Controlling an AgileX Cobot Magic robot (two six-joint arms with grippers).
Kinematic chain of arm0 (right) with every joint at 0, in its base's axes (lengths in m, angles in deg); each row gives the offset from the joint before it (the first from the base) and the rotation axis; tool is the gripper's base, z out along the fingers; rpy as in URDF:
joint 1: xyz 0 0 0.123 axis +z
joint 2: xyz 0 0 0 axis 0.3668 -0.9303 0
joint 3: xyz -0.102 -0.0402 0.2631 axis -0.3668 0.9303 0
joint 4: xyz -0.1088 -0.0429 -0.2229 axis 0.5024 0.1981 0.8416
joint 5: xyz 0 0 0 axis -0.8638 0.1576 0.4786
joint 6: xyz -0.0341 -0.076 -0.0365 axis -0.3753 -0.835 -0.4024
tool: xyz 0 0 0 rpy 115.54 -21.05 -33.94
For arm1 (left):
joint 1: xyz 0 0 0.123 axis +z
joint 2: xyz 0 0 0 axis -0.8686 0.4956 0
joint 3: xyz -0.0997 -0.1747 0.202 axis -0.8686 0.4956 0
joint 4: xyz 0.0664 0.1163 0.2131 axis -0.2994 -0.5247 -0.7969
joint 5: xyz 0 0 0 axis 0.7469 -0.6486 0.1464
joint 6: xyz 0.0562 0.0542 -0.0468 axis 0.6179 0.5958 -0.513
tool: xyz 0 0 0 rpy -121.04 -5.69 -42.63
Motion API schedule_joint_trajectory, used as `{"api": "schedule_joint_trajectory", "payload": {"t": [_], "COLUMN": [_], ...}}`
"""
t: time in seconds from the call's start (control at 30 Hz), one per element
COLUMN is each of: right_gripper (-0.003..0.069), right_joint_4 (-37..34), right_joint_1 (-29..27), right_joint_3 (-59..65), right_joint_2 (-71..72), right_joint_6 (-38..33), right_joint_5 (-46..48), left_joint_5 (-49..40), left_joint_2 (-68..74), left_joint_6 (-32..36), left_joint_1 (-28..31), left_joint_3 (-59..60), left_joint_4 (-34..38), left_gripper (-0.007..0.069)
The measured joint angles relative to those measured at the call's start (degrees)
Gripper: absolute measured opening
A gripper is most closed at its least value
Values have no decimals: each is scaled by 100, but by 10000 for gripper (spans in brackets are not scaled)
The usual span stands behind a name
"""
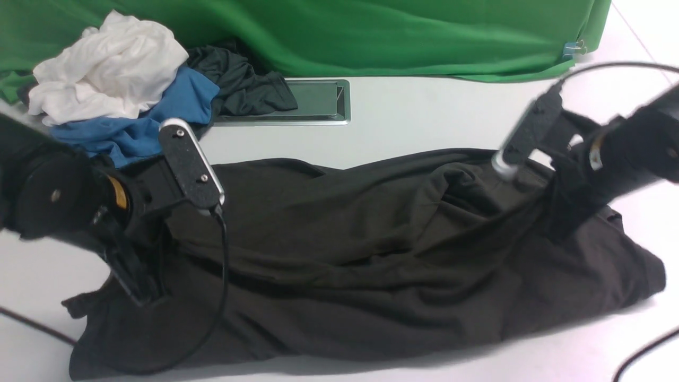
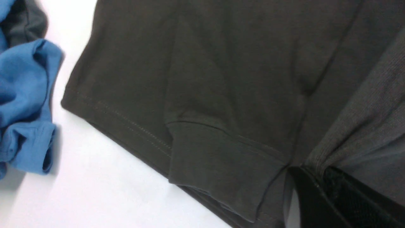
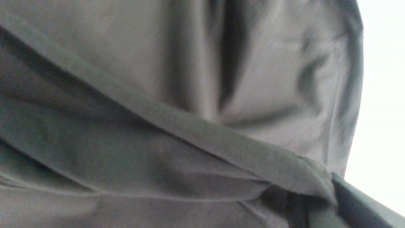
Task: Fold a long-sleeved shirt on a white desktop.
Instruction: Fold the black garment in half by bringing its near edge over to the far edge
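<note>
The long-sleeved shirt (image 1: 371, 254), black-brown, lies stretched sideways across the white desktop (image 1: 424, 116), bunched in long folds. Its logo and neck label are hidden. My left gripper (image 1: 139, 289) is at the shirt's left end, shut on a pinch of its cloth. In the left wrist view the fabric (image 2: 221, 79) gathers into that gripper (image 2: 318, 172), with a sleeve cuff (image 2: 218, 164) lying flat on the hem beside it. My right gripper (image 1: 562, 225) is at the right end, shut on a folded edge of the shirt (image 3: 190, 79) that runs into the gripper (image 3: 329, 193).
At the back left lies a heap of a white garment (image 1: 106, 69), a blue garment (image 1: 143, 122) and a smaller black one (image 1: 244, 85), partly over the silver hatch (image 1: 318, 101). A green backdrop (image 1: 398, 32) hangs behind. Black cables (image 1: 642, 350) trail along the front edge.
</note>
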Motion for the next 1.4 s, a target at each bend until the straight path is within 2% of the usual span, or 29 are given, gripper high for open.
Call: {"api": "schedule_joint_trajectory", "payload": {"t": [0.17, 0.5, 0.77, 0.97, 1.4], "right_gripper": [52, 52, 52, 52, 52], "right_joint_4": [1, -31, -71, -136, -320], "right_joint_1": [-94, -282, -404, -490, -643], "right_joint_3": [-537, -1444, -1605, -1667, -2678], "right_joint_2": [-451, -943, -1028, -1369, -2328], "right_joint_6": [-13, -293, -482, -496, -508], "right_joint_5": [-5, 75, -417, -574, -352], "left_joint_5": [1, -76, 1000, 1010, 1021], "left_joint_2": [465, 796, 1213, 1991, 3129], "left_joint_6": [0, 85, 276, 291, 335], "left_joint_1": [352, 376, 589, 933, 945], "left_joint_3": [-441, -1165, -1373, -1858, -2877], "left_joint_4": [40, -8, -94, -15, -248], "left_gripper": [31, 31, 31, 31, 31]}}
